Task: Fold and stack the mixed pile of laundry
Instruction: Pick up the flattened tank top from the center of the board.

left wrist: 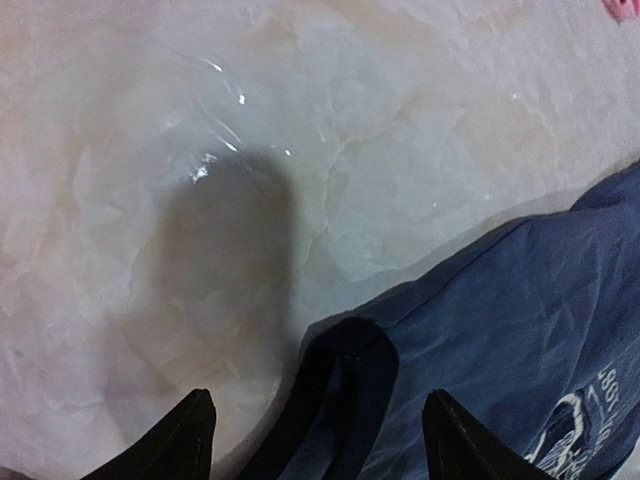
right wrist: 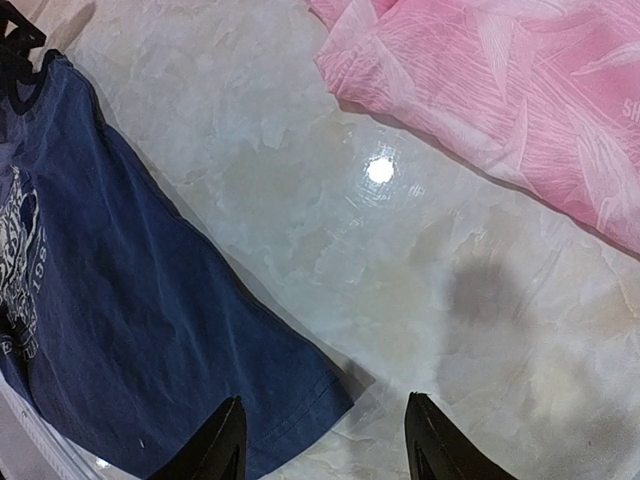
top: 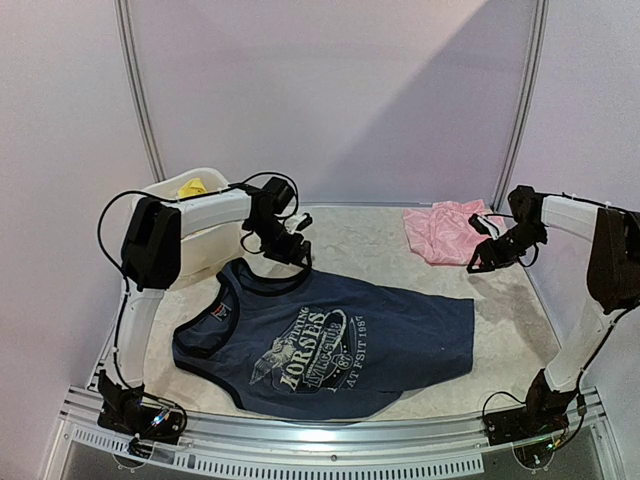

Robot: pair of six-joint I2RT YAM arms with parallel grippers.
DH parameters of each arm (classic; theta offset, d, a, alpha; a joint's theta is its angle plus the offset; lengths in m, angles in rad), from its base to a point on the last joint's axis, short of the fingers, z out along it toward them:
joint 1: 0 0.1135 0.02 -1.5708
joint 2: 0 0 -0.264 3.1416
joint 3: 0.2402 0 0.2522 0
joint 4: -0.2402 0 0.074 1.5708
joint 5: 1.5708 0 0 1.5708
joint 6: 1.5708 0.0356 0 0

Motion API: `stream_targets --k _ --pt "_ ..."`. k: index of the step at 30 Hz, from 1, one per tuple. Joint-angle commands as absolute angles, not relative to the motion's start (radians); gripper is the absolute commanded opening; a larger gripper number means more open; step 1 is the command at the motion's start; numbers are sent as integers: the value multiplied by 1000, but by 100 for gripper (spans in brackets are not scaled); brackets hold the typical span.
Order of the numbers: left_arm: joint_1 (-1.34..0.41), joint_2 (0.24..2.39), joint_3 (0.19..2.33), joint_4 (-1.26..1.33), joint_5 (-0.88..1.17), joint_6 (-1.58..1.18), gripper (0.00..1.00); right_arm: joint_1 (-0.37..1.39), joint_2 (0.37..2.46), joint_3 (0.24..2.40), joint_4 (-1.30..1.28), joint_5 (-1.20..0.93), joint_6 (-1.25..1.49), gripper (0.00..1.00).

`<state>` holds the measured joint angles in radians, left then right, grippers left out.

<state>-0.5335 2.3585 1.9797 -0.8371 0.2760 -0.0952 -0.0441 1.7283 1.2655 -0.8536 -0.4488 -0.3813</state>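
Lying flat and print-up in front of me, the navy sleeveless top with the pale horse print and lettering (top: pixel 330 345) is what my next move turns on. Its long axis runs sideways: neck and shoulder straps toward my left arm, hem toward my right. So each arm is nearer its own end of the top.

My left gripper (top: pixel 290 247) hangs over the top's far underarm corner. In the left wrist view, that dark-bound corner lies in the gap between my two black fingertips (left wrist: pixel 195 430). They are spread wide and hold nothing, and I cannot tell whether they touch the cloth.

My right gripper (top: pixel 485 262) sits at the top's far hem corner. From its wrist camera, that corner reaches into the gap between the fingertips, which are likewise well apart and empty.

I judge that both far corners are lined up for a pinch. The fold would then carry that far edge toward me, across the top's short way.

Beyond the top's hem end lies the thin pink ruffled garment (top: pixel 445 230), crumpled and apart from the top. A strip of bare marble-patterned table (top: pixel 380 235) shows between them. Beyond the top's neck end stands a white plastic tub (top: pixel 205 250), partly hidden by my left arm. A small yellow garment (top: pixel 192 187) shows at its rim.
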Motion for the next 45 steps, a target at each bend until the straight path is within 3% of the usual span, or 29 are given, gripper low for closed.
stream_targets --k 1,4,19,31,36,45 --pt "-525 2397 2037 -898 335 -21 69 -41 1751 1253 -862 -479 -378 55" --pt "-513 2428 2074 -901 378 -28 58 -41 1757 1256 -865 -487 -371 55" --pt "-511 2514 2166 -896 420 -77 45 -41 1766 1253 -872 -486 -367 54" --pt "-511 2525 2185 -919 456 -77 18 -41 1773 1258 -871 -486 -362 54" --pt "-511 2516 2200 -909 457 -79 0 -41 1790 1258 -876 -457 -365 53" --pt "-500 2467 2219 -872 423 -101 0 -41 1919 1325 -1004 -421 -432 57"
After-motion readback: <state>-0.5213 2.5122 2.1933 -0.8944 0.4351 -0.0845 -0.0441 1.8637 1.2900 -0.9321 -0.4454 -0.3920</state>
